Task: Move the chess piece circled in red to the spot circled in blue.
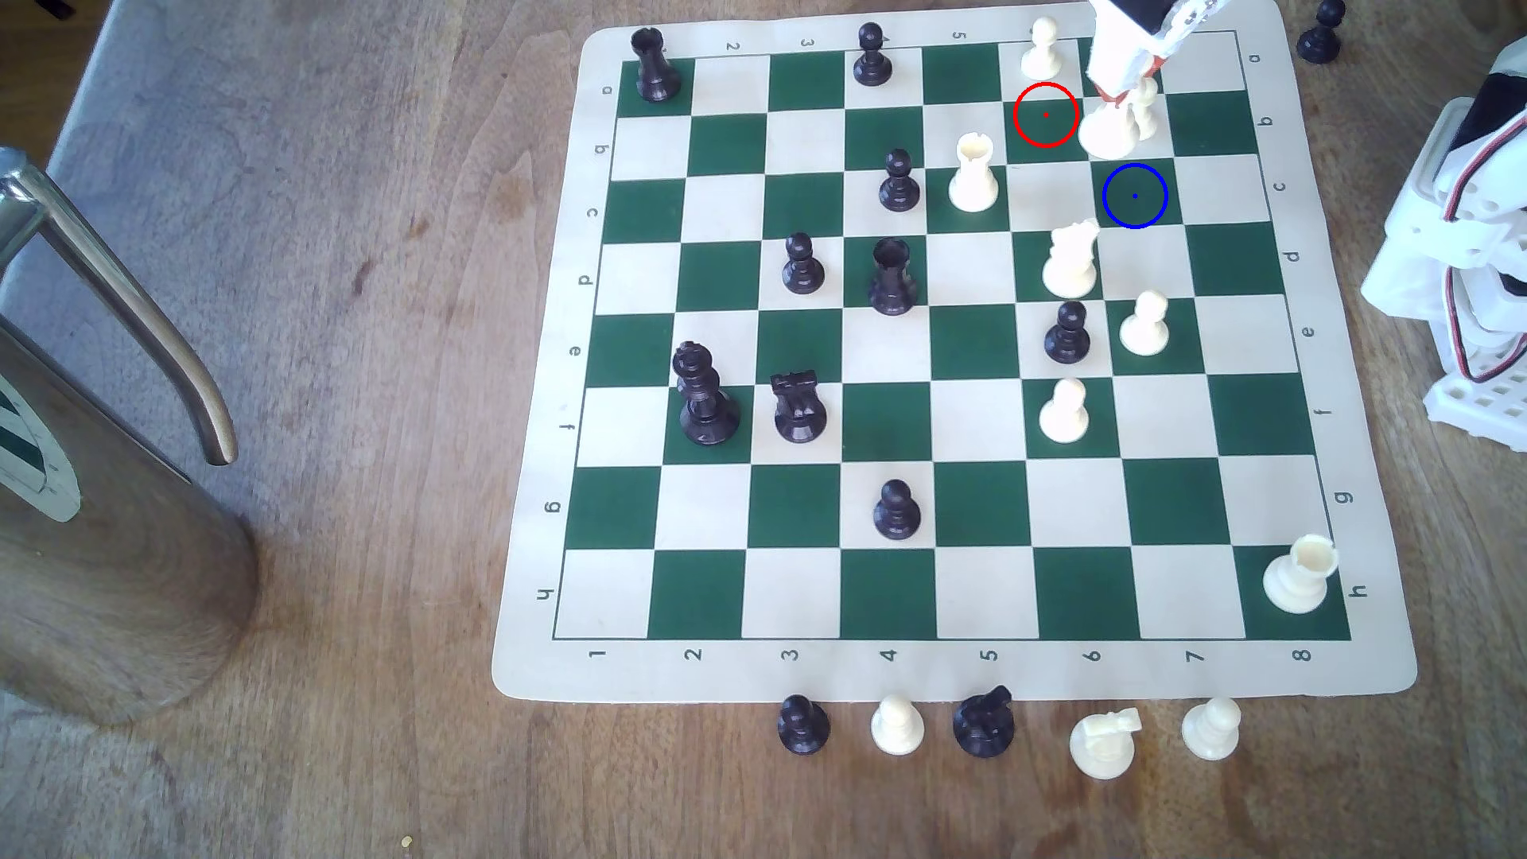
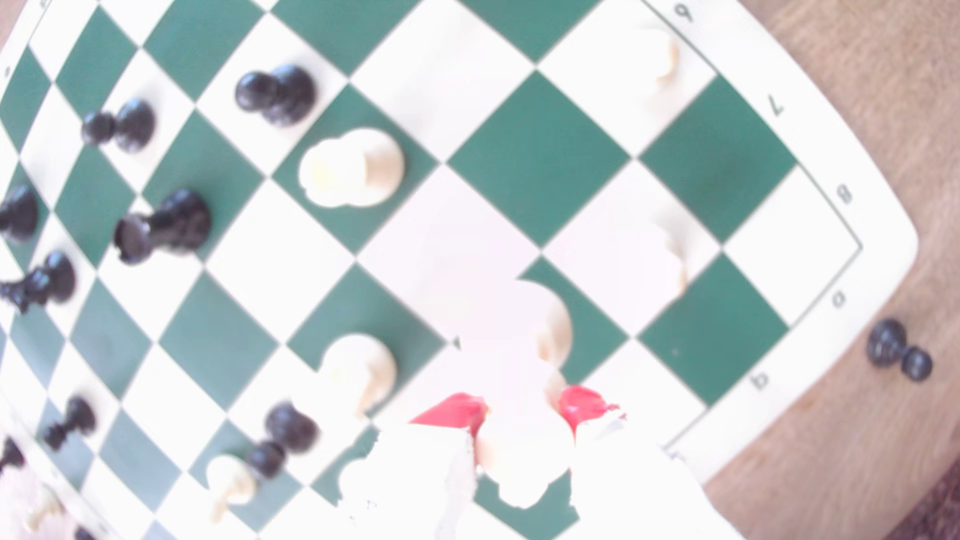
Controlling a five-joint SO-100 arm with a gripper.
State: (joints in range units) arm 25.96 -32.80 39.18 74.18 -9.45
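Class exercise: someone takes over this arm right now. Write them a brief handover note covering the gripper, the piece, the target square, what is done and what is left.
Gripper: shut on the tall white piece, red tips on either side of its upper body.
Piece: off the red-ringed square, now over the light square to that ring's right in the exterior view; whether lifted or resting is unclear.
Blue-ringed square: bare.
Done: grasp, departure.
Left: carry to the blue ring, set down upright, release.

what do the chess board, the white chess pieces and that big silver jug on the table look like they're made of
The green-and-cream roll-up chess board looks like flexible vinyl: thin, matte, with rounded, slightly wavy edges. The cream-white chess pieces, such as the notch-topped rook, look like moulded plastic with a smooth, faintly glossy surface, though resin is possible. The tall silver jug appears to be brushed stainless steel, since it mirrors the wooden table.
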